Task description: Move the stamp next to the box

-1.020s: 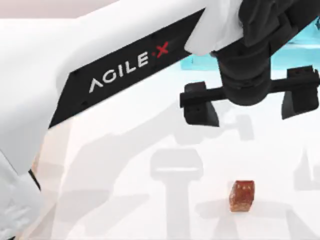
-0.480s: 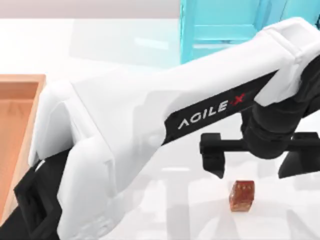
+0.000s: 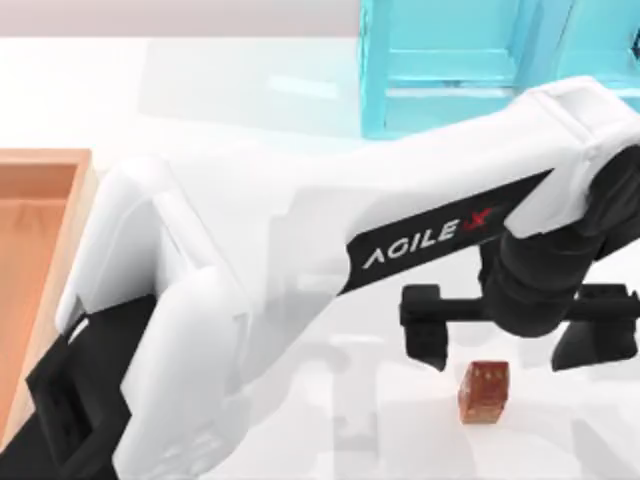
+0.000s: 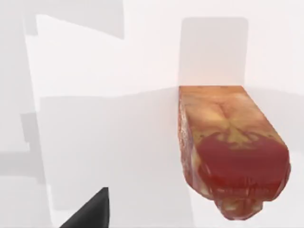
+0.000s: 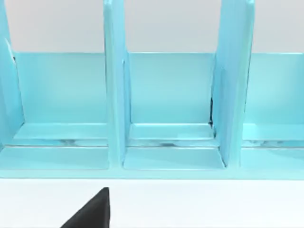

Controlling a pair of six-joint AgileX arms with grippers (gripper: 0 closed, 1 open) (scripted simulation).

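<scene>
Turquoise-blue shelf unit [image 3: 450, 70] stands at far edge of white table [image 3: 230, 90], toward the top view's right. Upright dividers split it into open compartments. In the right wrist view, shelf unit [image 5: 171, 109] faces the camera: three compartments across, flat glossy floors, pale wall behind. Table surface [image 4: 104, 95] plain white, crossed by soft grey shadows.

Small reddish-brown stamp [image 3: 484, 391], glossy and mottled, roughly cuboid, pale dots on its upper face; standing on the white table, just below the spread fingers [image 3: 425, 328] of the left gripper [image 3: 505, 335], between their lines, not touched. Mottled red and tan faces close up in the left wrist view [image 4: 230, 152]. Orange-tan box [image 3: 40, 250], pale rim, terracotta floor, well apart from those fingers, at the table's left edge.
</scene>
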